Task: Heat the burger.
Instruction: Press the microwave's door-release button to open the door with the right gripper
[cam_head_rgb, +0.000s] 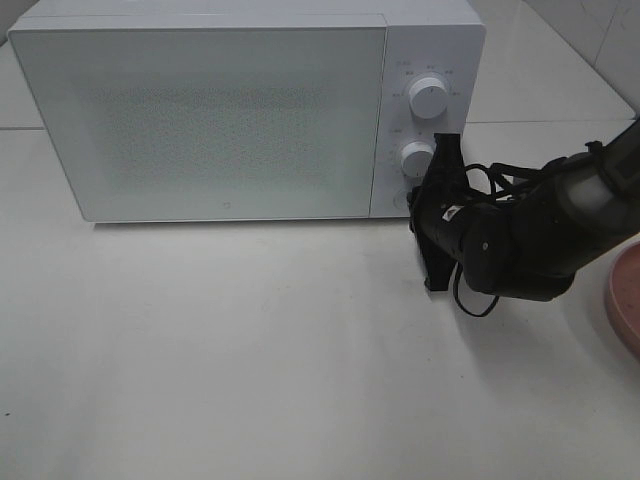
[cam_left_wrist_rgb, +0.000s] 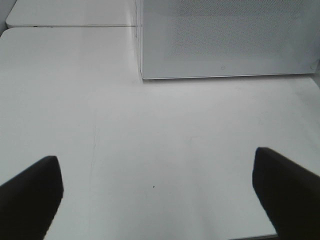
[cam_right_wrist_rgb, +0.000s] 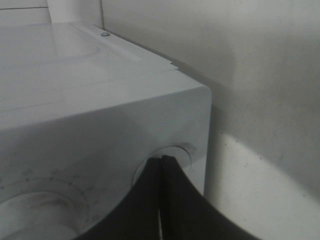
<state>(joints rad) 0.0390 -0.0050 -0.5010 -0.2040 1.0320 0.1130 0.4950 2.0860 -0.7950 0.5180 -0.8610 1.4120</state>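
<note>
The burger is out of view in every frame. A white microwave (cam_head_rgb: 230, 120) stands at the back of the table with its door closed. My right gripper (cam_head_rgb: 413, 203) is shut, and its tips rest against the low right corner of the control panel. In the right wrist view the closed gripper (cam_right_wrist_rgb: 162, 160) touches a small round button (cam_right_wrist_rgb: 179, 151) there. My left gripper (cam_left_wrist_rgb: 157, 195) is open above bare table in front of the microwave (cam_left_wrist_rgb: 225, 40), with nothing between its fingers (cam_left_wrist_rgb: 30, 195). It does not show in the exterior high view.
Two white knobs (cam_head_rgb: 428, 97) (cam_head_rgb: 415, 158) sit above the button on the panel. A pink plate (cam_head_rgb: 625, 300) shows at the right edge of the table, beside the right arm. White table (cam_head_rgb: 250, 350) stretches in front of the microwave.
</note>
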